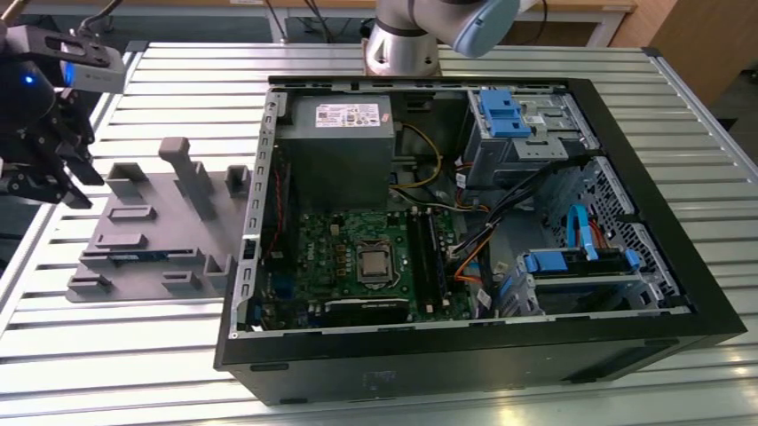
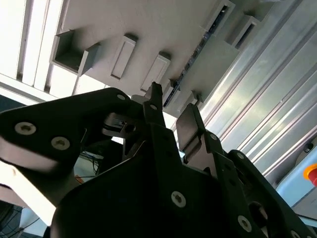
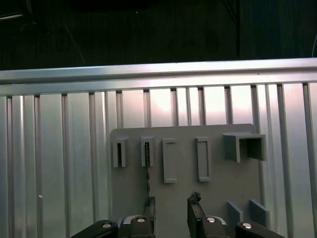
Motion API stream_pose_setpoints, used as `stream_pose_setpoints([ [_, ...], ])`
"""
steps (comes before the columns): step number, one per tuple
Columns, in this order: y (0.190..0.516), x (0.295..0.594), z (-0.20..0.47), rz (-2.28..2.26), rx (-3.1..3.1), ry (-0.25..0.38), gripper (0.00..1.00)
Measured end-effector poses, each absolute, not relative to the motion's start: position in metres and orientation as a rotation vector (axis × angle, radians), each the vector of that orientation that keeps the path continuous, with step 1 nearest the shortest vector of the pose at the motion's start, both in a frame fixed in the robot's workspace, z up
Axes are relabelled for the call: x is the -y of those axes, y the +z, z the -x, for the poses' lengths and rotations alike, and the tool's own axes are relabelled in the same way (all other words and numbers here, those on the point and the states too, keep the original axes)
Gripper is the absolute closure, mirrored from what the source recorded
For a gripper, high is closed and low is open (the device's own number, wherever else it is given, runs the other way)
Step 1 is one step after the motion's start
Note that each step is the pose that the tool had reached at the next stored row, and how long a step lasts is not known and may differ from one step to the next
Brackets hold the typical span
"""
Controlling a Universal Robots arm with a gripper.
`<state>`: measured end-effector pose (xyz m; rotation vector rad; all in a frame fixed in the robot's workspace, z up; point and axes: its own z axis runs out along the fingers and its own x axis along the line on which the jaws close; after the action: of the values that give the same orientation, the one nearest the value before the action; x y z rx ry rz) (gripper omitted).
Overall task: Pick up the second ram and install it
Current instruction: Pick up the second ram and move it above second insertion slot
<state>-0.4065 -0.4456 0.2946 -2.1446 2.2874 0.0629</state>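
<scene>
Your gripper (image 1: 62, 177) hangs over the outer edge of the fixture (image 1: 154, 226), the edge away from the case (image 1: 474, 355), and does not touch it. The jaws are partly open with nothing between them; in the first wrist view you see bare grey fixture through the gap.

The ram (image 1: 137, 256) stands on edge in a narrow slot of the fixture, a thin blue-green strip. In the first wrist view the ram (image 3: 147, 173) runs as a dark line from one of the small upright blocks of the fixture (image 3: 218, 193) toward the gripper (image 3: 171, 210). It is in line with one fingertip rather than with the gap. In the second wrist view the ram (image 2: 198, 49) crosses the fixture (image 2: 148, 25) beyond the gripper (image 2: 171, 111), its end showing right beside one fingertip.

The fixture lies flat on the slatted counter (image 1: 142, 355), just beside the case. Inside the case, the motherboard (image 1: 355, 257) lies on the side nearest the fixture.
</scene>
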Motion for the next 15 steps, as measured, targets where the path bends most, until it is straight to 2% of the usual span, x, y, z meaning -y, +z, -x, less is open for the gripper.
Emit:
stream_pose_setpoints([
  [15, 0.267, 0.454, 0.401, 2.144, -2.287, 0.063, 0.61],
])
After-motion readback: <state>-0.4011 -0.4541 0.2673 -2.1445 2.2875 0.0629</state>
